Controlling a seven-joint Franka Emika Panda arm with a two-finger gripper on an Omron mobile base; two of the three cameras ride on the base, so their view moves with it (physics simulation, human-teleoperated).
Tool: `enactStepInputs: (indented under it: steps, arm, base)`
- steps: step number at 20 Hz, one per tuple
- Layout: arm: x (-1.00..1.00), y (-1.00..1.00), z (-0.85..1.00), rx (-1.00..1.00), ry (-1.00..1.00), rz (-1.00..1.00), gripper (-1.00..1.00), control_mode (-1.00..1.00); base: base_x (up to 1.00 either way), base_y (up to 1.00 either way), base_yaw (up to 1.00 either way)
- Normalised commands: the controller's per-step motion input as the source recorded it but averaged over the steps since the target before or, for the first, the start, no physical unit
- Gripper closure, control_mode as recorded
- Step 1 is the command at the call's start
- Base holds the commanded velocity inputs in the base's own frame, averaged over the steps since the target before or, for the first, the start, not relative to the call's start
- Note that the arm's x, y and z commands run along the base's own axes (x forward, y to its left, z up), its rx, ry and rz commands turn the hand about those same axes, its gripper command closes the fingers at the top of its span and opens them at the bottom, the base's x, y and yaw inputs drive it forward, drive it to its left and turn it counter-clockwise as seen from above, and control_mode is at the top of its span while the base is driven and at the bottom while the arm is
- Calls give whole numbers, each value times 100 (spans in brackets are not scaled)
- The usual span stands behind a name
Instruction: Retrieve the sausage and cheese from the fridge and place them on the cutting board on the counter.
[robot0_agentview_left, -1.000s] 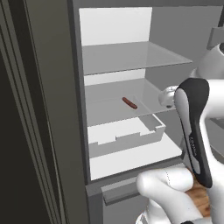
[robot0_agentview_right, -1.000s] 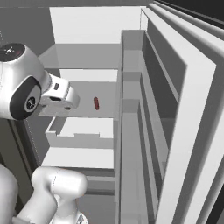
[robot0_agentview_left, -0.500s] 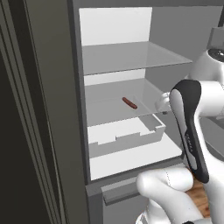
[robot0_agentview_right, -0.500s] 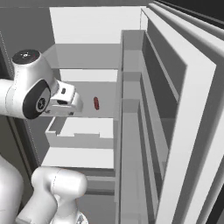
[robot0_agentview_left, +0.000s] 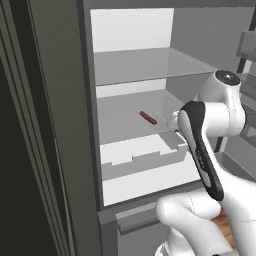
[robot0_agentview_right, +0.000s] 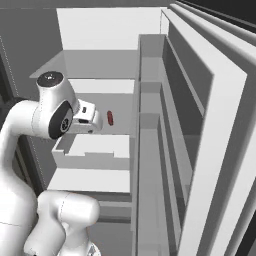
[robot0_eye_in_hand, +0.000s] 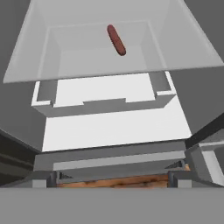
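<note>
Reddish-brown sausage (robot0_eye_in_hand: 117, 39): on glass shelf, ahead of wide-open, empty gripper (robot0_agentview_right: 89, 119); long axis angled slightly across the approach.

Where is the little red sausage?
The sausage lies alone on the fridge's middle glass shelf, above the white drawer, ahead of the gripper.

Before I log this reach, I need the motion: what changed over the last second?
The arm swung toward the open fridge, bringing the gripper closer to the sausage; its jaws stayed open and empty. The sausage remained on its glass shelf above the white drawer.
</note>
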Motion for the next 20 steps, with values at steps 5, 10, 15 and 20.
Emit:
enactStepInputs:
  steps: [5,10,15,20]
  arm:
    - [62,0,-20,0,-12,2,-100,-100]
    - [42,3,-20,0,-14,3,-100,-100]
    - [48,0,-8,0,-5,6,-100,-100]
    - [58,0,-15,0,0,6,-100,-100]
  base:
    - [0,0,0]
    - [0,0,0]
    - [0,0,0]
    - [0,0,0]
